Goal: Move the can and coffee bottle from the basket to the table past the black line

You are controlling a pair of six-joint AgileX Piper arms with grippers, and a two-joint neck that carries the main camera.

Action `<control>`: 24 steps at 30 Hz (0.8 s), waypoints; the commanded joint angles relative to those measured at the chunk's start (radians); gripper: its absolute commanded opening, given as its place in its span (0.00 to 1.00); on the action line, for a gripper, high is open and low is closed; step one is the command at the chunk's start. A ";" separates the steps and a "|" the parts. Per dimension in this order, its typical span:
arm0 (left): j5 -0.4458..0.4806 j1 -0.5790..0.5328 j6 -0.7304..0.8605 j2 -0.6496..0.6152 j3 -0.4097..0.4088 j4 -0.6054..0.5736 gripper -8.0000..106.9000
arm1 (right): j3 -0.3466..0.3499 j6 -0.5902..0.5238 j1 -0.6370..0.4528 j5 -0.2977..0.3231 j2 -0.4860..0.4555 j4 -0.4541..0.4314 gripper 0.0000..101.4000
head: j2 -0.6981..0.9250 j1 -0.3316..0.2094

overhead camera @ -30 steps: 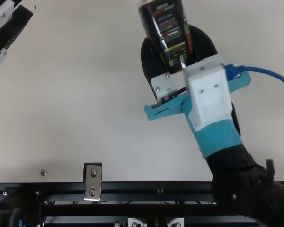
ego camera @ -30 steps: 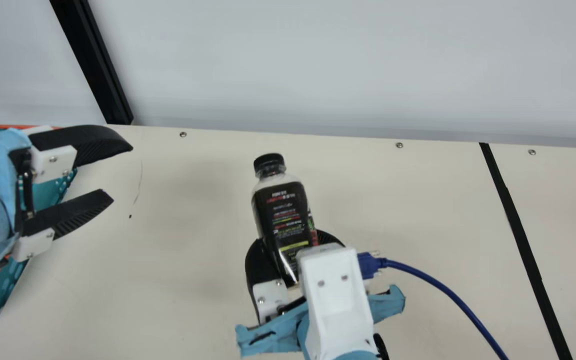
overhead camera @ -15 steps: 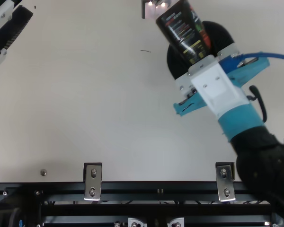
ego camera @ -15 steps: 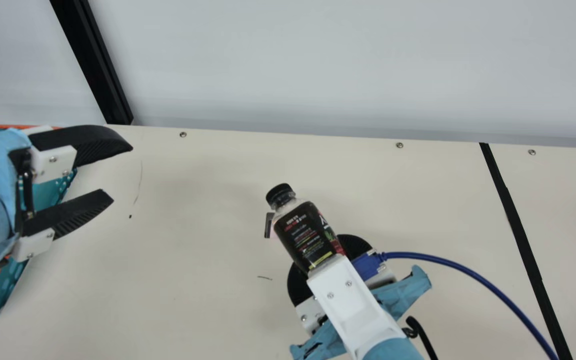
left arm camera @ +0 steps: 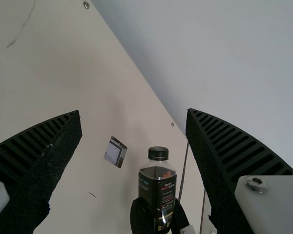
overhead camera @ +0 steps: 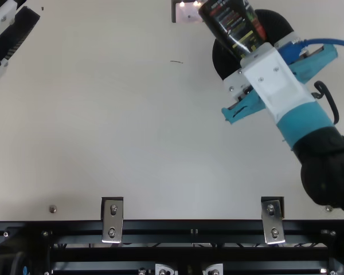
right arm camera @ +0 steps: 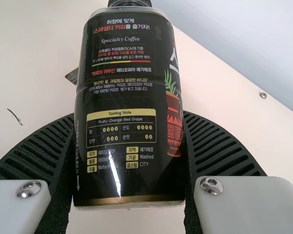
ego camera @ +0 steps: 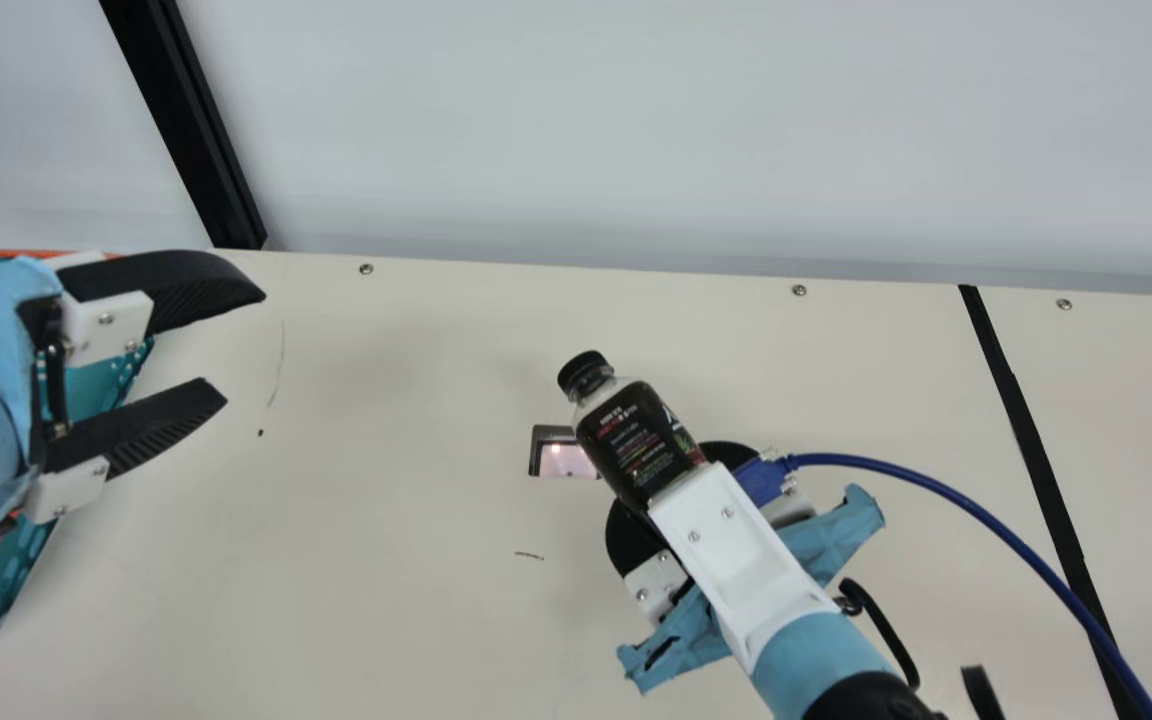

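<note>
The right gripper (ego camera: 681,495) is shut around the coffee bottle (ego camera: 636,440), which has a black cap and black label, above the middle of the table and left of the black line (ego camera: 1031,450). Up close, the right wrist view has the bottle (right arm camera: 129,107) between both ribbed fingers of the right gripper (right arm camera: 128,146). At the left, my left gripper (ego camera: 241,345) stands open and holds nothing, near the teal basket (ego camera: 111,385). In the left wrist view, the bottle (left arm camera: 157,187) stands upright beyond the parted fingers of the left gripper (left arm camera: 134,112).
A dark-framed shiny square (ego camera: 563,455) lies on the table just left of the bottle. From the right gripper a blue cable (ego camera: 946,495) arcs over the black line. Behind the table (ego camera: 386,500) rises a pale wall (ego camera: 686,130).
My right arm has carried the bottle to the right, turning it so that its cap leans more to the left; the shiny square has come into sight. The left arm has kept still.
</note>
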 commanded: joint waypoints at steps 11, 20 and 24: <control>0.000 0.000 0.000 0.000 0.000 0.000 0.85 | -0.087 0.145 -0.019 0.028 0.073 -0.099 0.00 | 0.007 0.000; 0.000 0.000 0.000 0.000 0.000 0.000 0.85 | -0.155 0.178 -0.016 0.036 0.129 -0.109 0.00 | 0.007 0.000; 0.000 0.000 0.000 0.000 0.000 0.000 0.85 | -0.182 0.186 -0.014 0.039 0.152 -0.107 0.00 | 0.007 0.000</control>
